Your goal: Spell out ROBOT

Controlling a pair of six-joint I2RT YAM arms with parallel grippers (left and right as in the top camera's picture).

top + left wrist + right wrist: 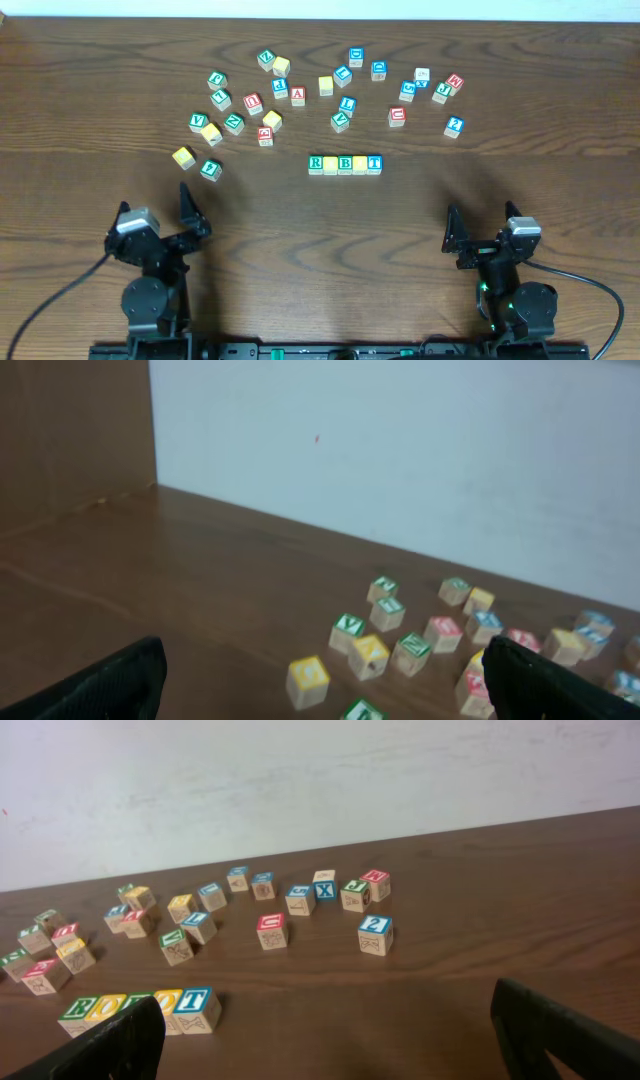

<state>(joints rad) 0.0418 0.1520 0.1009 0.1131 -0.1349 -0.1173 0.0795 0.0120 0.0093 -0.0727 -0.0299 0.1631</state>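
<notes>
The ROBOT row (pixel 345 163) lies mid-table: green R (pixel 316 163), a yellow cube (pixel 330 164), green B (pixel 345 163), another yellow cube (pixel 359 164) and blue T (pixel 374 163), side by side and touching. The right wrist view shows this row (pixel 105 1008) at lower left, ending in the T (pixel 195 1008); the gripper's left finger (pixel 100 1045) hides part of it. My left gripper (pixel 155 205) (pixel 325 700) hangs open and empty near the front left. My right gripper (pixel 483 215) (pixel 330 1045) is open and empty at the front right, well short of the row.
Several loose letter cubes are scattered across the back of the table, among them a red A (pixel 297 96), green V (pixel 198 121), green Z (pixel 233 123) and a blue 2 (pixel 454 127). A yellow cube (pixel 183 157) and a green one (pixel 210 169) lie nearest my left gripper.
</notes>
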